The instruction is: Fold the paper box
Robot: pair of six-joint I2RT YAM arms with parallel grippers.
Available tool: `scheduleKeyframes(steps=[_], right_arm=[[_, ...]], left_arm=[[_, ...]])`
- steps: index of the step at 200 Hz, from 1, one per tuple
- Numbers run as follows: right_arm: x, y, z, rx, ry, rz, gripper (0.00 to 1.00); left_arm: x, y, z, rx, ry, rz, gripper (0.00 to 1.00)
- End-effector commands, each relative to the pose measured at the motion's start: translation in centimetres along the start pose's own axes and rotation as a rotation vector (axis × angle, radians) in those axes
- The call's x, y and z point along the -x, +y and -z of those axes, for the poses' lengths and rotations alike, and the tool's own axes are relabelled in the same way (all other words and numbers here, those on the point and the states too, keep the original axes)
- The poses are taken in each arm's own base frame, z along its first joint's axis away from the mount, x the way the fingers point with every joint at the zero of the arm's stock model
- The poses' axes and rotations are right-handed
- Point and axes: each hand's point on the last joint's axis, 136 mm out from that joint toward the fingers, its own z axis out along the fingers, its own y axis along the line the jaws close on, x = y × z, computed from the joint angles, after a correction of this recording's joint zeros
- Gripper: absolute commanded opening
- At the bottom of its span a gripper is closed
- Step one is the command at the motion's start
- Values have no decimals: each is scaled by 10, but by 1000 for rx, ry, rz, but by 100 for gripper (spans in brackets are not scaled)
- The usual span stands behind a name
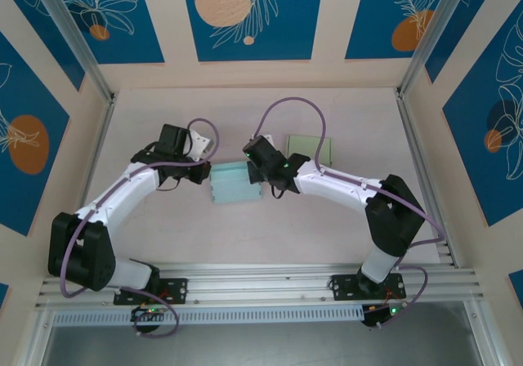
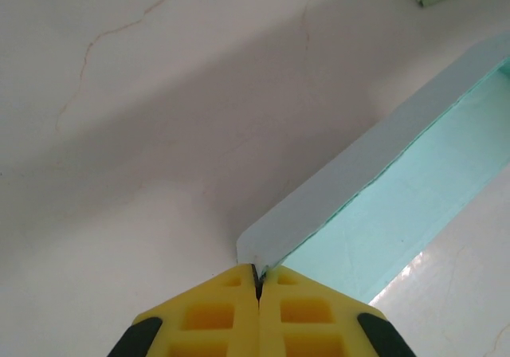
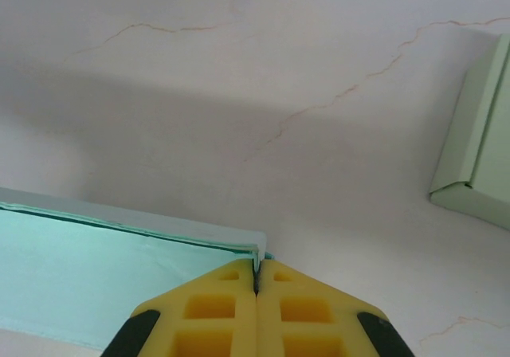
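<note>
The paper box (image 1: 234, 184) is pale teal and held up over the middle of the table between both arms. My left gripper (image 1: 206, 172) is at its left edge. In the left wrist view the yellow jaws of the left gripper (image 2: 256, 281) are shut on the corner of a raised flap of the paper box (image 2: 351, 166). My right gripper (image 1: 256, 172) is at the right edge. In the right wrist view the right gripper (image 3: 256, 273) is shut on the other corner of the same raised flap of the paper box (image 3: 119, 217).
A second, light green folded box (image 1: 309, 148) lies just behind the right gripper, also visible as the green box (image 3: 478, 146) at the right in the right wrist view. The table (image 1: 343, 121) is pale pink with aluminium rails at its sides.
</note>
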Motion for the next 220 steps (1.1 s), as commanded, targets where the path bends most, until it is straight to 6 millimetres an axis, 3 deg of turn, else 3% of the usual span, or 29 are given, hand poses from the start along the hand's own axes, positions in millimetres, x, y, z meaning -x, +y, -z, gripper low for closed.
scheduleKeyframes(steps=[1, 31, 75, 132, 220], right_arm=[[16, 2, 10, -7, -79, 7, 0], [23, 2, 7, -24, -117, 10, 0], [23, 3, -5, -47, -126, 13, 0], [17, 7, -18, -56, -97, 24, 0], [13, 6, -21, -66, -83, 27, 0]], left_arm=[[27, -8, 5, -15, -121, 52, 0], [41, -12, 6, -34, -188, 101, 0], [46, -17, -1, -64, -216, 173, 0], [40, -14, -14, -73, -212, 254, 0], [23, -3, -27, -25, -200, 292, 0]])
